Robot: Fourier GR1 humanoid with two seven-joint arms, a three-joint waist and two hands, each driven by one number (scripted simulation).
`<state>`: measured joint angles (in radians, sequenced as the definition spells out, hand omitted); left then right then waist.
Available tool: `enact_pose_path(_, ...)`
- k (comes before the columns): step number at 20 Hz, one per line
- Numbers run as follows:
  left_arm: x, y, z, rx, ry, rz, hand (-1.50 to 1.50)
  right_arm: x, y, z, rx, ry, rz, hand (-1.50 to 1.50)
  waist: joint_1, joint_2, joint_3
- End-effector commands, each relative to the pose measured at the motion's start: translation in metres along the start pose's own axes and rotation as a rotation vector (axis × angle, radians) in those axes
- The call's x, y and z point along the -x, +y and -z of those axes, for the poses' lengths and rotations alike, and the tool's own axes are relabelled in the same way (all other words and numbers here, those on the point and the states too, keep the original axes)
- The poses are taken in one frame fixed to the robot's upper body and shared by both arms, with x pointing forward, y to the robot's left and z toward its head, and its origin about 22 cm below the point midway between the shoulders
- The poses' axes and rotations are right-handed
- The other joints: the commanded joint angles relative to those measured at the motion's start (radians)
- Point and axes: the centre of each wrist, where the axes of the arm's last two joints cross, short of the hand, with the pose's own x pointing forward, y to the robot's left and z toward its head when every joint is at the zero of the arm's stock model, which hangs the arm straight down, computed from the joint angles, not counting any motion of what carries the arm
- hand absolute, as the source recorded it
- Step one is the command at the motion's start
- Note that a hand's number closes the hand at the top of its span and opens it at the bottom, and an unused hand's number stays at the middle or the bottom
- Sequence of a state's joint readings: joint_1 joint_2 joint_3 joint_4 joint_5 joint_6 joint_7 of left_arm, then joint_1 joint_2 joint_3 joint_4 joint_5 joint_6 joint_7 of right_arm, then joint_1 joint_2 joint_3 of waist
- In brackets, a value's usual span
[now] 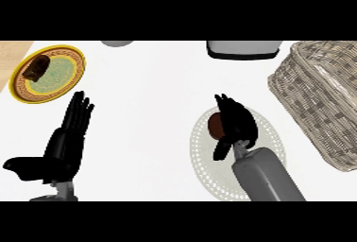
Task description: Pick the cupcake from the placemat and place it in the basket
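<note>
The right robot hand [235, 124] has its black fingers curled over the brown cupcake [215, 125] on the round pale lace placemat [206, 165]: the grasp step, I judge. Next comes a lift, then carrying right to the woven wicker basket [320, 94]. The left robot hand [70, 130] rests open on the white worktop [153, 94].

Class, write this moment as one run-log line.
right hand: on cupcake, placemat | left hand: open, resting | basket: no cupcake visible
</note>
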<state>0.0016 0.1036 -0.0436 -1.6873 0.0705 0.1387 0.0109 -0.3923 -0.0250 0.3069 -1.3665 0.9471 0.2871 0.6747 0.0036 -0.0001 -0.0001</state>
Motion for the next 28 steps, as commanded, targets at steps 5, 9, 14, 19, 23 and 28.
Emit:
enact_pose_path(5, -0.008, 0.01, 0.001, -0.009, 0.005, -0.011, 0.0, 0.003, 0.002, 0.016, -0.006, 0.004, -0.003, -1.5, 0.001, 0.0, 0.0)
enact_pose_path(9, -0.014, -0.014, 0.002, 0.002, 0.01, -0.001, 0.0, 0.011, 0.026, 0.019, -0.014, 0.019, 0.006, -1.5, 0.0, 0.0, 0.0)
enact_pose_path(14, -0.007, -0.005, 0.009, -0.004, 0.003, 0.003, 0.0, 0.024, 0.018, 0.02, 0.009, 0.023, 0.023, -1.5, -0.003, 0.0, 0.0)
enact_pose_path(19, -0.024, -0.003, 0.002, -0.002, -0.011, -0.004, 0.0, 0.024, 0.05, 0.029, -0.084, -0.048, -0.122, 1.5, 0.004, 0.001, 0.0)
enact_pose_path(23, -0.012, -0.005, -0.014, 0.009, 0.001, -0.005, 0.0, 0.029, 0.024, 0.039, -0.073, -0.093, -0.119, 1.5, 0.004, 0.0, 0.0)
enact_pose_path(28, 0.003, -0.002, 0.0, -0.02, -0.014, -0.006, 0.0, 0.006, 0.036, 0.032, -0.036, -0.106, -0.177, 1.5, 0.0, 0.0, 0.0)
